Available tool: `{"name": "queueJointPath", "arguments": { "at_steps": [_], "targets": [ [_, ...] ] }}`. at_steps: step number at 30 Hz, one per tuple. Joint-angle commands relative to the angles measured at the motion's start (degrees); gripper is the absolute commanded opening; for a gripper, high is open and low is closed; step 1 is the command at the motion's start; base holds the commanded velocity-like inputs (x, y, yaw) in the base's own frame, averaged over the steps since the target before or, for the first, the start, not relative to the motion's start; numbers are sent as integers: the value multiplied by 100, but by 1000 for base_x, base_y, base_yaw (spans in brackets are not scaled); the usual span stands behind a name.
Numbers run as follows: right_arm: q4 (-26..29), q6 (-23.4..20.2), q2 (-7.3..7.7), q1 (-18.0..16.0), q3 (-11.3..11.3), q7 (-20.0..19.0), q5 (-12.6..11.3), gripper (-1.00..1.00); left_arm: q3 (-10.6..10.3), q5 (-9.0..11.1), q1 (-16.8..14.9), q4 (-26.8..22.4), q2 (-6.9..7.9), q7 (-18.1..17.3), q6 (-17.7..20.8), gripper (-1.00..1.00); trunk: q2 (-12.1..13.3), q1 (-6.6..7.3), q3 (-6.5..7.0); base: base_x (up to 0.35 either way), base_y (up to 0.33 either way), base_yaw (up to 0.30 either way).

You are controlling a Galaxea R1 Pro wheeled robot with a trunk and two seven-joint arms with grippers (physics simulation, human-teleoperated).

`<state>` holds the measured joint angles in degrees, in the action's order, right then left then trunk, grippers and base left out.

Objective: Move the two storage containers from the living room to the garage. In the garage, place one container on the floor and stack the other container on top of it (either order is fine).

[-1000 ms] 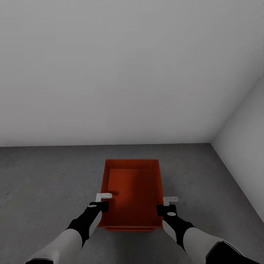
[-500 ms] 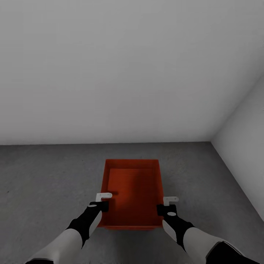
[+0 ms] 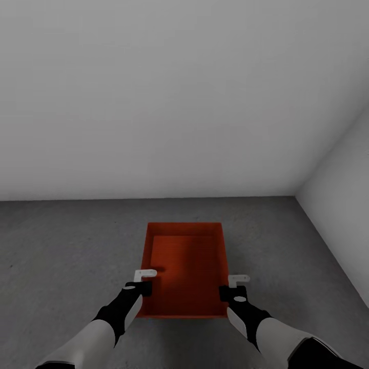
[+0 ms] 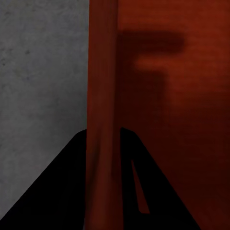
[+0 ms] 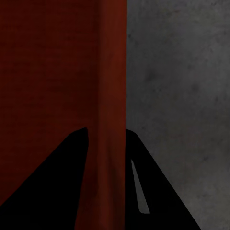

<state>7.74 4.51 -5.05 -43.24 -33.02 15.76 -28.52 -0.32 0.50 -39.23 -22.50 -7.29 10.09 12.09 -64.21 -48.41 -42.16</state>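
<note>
Plain white walls (image 3: 154,102), speckled grey floor (image 3: 61,246)

Light grey forearms, black wrists, each gripper black with a small white bracket on top.

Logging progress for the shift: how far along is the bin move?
Done: the red-orange rectangular plastic bin has reached the garage, over the dark grey concrete floor. In hand: the left gripper and right gripper each clamp a side wall. Left: releasing it; whether the second bin lies underneath cannot be told.
</note>
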Motion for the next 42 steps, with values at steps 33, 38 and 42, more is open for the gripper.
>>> {"name": "queueJointPath", "arguments": {
  "at_steps": [33,38,42],
  "targets": [
    [8,121,13,-9,111,15,48,-100,-38,-15,3,66,26,56,40,-100,-3,0,-4,55,0,0],
    [8,121,13,-9,110,15,48,-100,-38,-28,3,67,26,52,40,-100,-3,0,-4,0,0,0],
    [8,121,13,-9,112,15,48,-100,-38,-19,3,63,26,47,40,-100,-3,0,-4,0,0,0]
  ]
}}
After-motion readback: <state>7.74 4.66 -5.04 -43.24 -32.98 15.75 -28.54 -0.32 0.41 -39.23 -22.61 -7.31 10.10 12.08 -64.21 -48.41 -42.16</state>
